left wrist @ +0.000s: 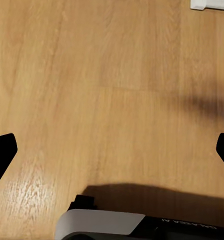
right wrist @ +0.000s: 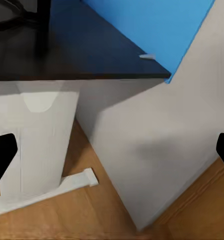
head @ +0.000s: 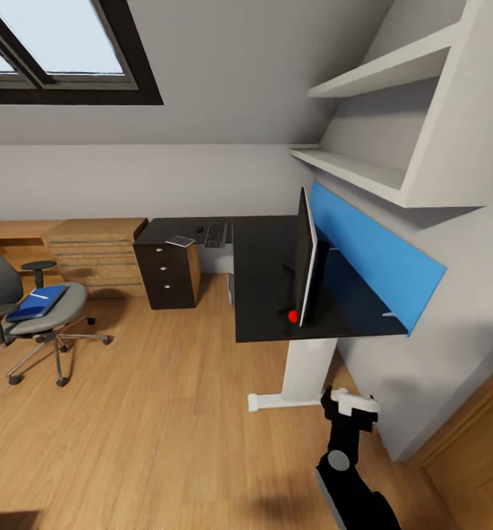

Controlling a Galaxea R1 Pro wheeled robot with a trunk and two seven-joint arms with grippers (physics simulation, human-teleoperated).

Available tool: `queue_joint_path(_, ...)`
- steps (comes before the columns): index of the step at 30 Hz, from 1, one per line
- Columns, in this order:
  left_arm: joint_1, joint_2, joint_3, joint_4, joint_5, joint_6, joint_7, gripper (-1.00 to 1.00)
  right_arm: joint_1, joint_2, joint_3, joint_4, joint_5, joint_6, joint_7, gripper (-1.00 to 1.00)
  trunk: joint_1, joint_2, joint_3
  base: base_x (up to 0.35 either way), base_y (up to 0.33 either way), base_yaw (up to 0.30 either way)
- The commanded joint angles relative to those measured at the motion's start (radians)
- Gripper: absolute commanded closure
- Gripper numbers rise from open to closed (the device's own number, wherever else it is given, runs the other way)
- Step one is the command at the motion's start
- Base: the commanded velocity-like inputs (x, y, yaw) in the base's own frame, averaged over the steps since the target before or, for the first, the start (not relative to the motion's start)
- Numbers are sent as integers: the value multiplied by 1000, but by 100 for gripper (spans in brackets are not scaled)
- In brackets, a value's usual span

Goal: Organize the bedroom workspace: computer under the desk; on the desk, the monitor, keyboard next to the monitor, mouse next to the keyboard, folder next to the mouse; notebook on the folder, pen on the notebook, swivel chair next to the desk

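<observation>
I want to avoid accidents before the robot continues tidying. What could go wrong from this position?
1. The folder lies on the swivel chair, which stands on castors; it may roll away when the robot reaches for it.
2. The monitor stands near the end of the desk; an arm could knock it.
3. The right gripper hangs near the desk's white leg; turning may strike it.

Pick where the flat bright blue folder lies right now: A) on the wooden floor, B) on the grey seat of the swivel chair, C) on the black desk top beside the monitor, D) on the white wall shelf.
B: the head view shows the blue folder resting on the swivel chair's grey seat, away from the black-topped desk.
</observation>
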Motion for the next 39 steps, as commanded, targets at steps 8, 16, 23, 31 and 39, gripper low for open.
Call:
queue_joint_path(8, 0, 0, 9, 0, -7, -2, 0, -100, -1, -42, 1, 425, -3, -285, 96, -100, 0, -1, -1, -9, -10, 0)
queue_joint_path(16, 0, 5, 9, 0, -6, -2, 0, -100, -1, -50, 1, 680, -4, -489, 138, -100, 0, -1, -1, -1, -1, 0)
queue_joint_path(23, 0, 14, 9, 1, -6, -2, -1, -100, -1, -53, 0, 758, -7, -525, 291, -100, 0, -1, -1, 0, 0, 0)
queue_joint_path(31, 0, 15, 9, 1, -6, -2, -1, -100, -1, -64, -2, 771, -51, -530, 381, -100, 0, -1, -1, 0, -58, 0)
queue_joint_path(39, 0, 15, 9, 0, -6, -2, -1, -100, -1, -65, -2, 771, -58, -531, 388, -100, 0, -1, -1, 16, -267, 0)
